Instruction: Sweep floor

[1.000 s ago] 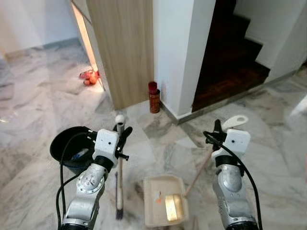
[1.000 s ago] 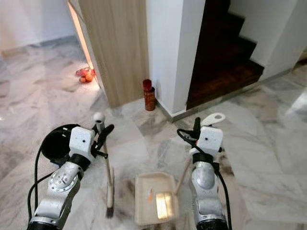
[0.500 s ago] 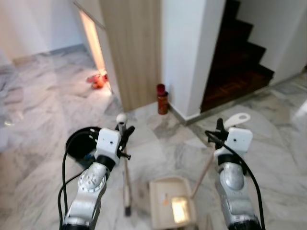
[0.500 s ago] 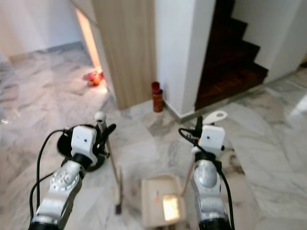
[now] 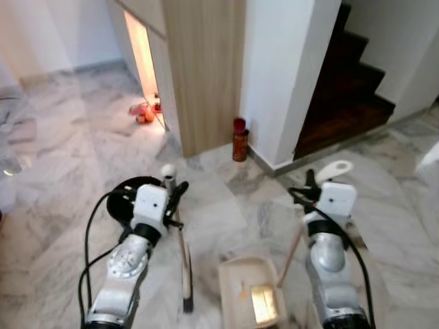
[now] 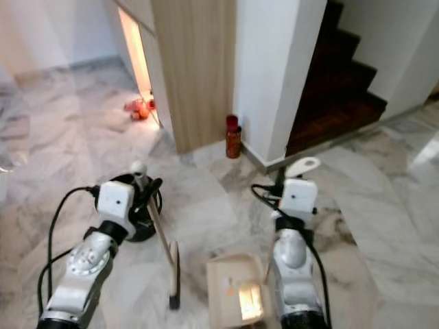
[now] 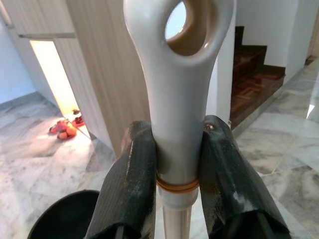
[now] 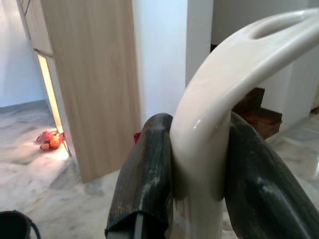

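My left gripper (image 5: 171,195) is shut on the top of a broom (image 5: 183,253), just under its white ringed cap (image 7: 178,74). The wooden handle slopes down to a dark head (image 5: 186,303) on the marble floor. My right gripper (image 5: 312,190) is shut on the cream looped handle (image 8: 219,99) of a dustpan. Its cream pan (image 5: 250,299) rests on the floor between my arms, to the right of the broom head, with a small orange scrap and a bright reflection inside.
A black bin (image 5: 122,205) stands on the floor behind my left arm. A red canister (image 5: 239,140) stands at the foot of a white pillar (image 5: 281,68), next to a wooden cabinet (image 5: 202,68). Orange items (image 5: 144,113) lie by the lit gap. Dark stairs (image 5: 350,89) rise at the right.
The whole picture has shifted, so the camera moved; the cabinet and pillar sit further right and the bin is nearer my left arm. Both grips hold as before.
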Available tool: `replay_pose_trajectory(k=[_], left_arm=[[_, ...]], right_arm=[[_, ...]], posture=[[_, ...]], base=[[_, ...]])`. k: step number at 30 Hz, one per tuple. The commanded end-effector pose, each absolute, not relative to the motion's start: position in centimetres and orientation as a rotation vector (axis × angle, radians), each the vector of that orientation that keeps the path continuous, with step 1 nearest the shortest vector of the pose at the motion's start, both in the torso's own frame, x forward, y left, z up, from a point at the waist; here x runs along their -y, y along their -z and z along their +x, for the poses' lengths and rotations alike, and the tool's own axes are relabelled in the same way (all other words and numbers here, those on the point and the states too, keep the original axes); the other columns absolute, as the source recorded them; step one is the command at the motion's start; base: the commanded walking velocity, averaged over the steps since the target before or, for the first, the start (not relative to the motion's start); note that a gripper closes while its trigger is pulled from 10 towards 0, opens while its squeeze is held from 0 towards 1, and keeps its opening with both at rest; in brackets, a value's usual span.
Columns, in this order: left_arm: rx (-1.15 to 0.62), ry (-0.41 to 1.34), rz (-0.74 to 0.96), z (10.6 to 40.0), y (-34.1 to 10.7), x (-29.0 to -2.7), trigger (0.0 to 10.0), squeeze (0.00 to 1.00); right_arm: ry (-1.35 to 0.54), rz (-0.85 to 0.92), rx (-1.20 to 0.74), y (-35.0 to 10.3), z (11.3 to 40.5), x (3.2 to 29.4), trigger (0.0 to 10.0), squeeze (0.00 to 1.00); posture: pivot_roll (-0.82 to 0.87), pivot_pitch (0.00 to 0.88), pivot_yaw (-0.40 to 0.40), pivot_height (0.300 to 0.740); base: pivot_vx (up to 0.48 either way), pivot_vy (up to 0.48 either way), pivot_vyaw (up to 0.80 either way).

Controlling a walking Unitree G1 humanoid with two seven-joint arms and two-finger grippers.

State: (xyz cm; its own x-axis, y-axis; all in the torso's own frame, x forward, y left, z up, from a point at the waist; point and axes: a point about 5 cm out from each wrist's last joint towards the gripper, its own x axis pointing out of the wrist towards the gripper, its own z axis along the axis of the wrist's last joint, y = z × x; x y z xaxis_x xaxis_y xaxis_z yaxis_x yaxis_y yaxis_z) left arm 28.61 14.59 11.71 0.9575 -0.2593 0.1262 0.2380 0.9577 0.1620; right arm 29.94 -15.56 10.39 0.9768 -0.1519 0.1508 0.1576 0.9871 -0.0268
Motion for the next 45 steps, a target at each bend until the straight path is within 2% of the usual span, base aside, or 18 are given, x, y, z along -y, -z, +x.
replay_pose_trajectory(k=[1, 5, 45], left_arm=[[0.196, 0.263, 0.157, 28.79, -12.85, -14.22, 10.0, 0.00], [0.196, 0.262, 0.156, 28.78, -12.85, -14.23, 10.0, 0.00], [0.184, 0.265, 0.165, 28.90, -12.87, -14.29, 10.0, 0.00]], right_arm=[[0.165, -0.021, 0.191, -11.36, 30.22, 15.75, 10.0, 0.00], [0.162, -0.019, 0.193, -11.38, 30.24, 15.70, 10.0, 0.00], [0.150, 0.002, 0.194, -11.59, 30.43, 15.53, 10.0, 0.00]], posture=[[0.11, 0.006, 0.041, 0.740], [0.12, 0.006, 0.041, 0.740], [0.12, 0.020, 0.046, 0.740]], base=[[0.000, 0.281, 0.56], [0.000, 0.284, 0.62], [0.000, 0.282, 0.00]])
